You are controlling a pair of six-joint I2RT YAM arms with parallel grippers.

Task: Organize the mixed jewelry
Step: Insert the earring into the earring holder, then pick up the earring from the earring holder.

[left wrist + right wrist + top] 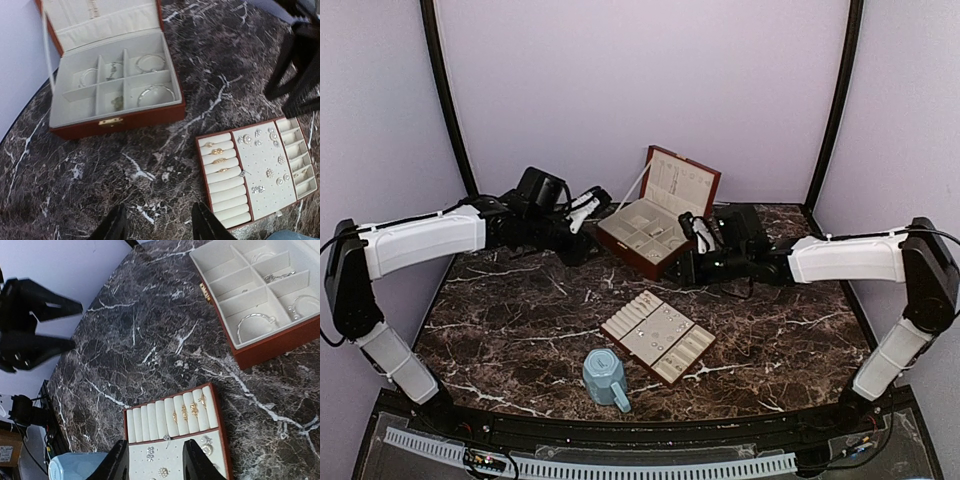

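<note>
An open brown jewelry box (645, 235) stands at the back centre. Its cream compartments hold thin silvery hoops (156, 92) (150, 62) and small bits (117, 102). The hoops also show in the right wrist view (255, 320). The flat tray (657, 335) carries gold rings (217, 151) on its rolls, silvery studs (257, 142) on its pad, and one tiny silvery ring (166, 438) at the edge of the rolls. My left gripper (160, 225) is open and empty, above bare table left of the box. My right gripper (155, 462) is open and empty, just right of the box.
A light-blue faceted mug (605, 377) lies near the front, next to the tray. The box lid (682, 180) stands upright at the back. Dark marble table (520, 320) runs between box and tray. Each arm's black gripper shows in the other's wrist view.
</note>
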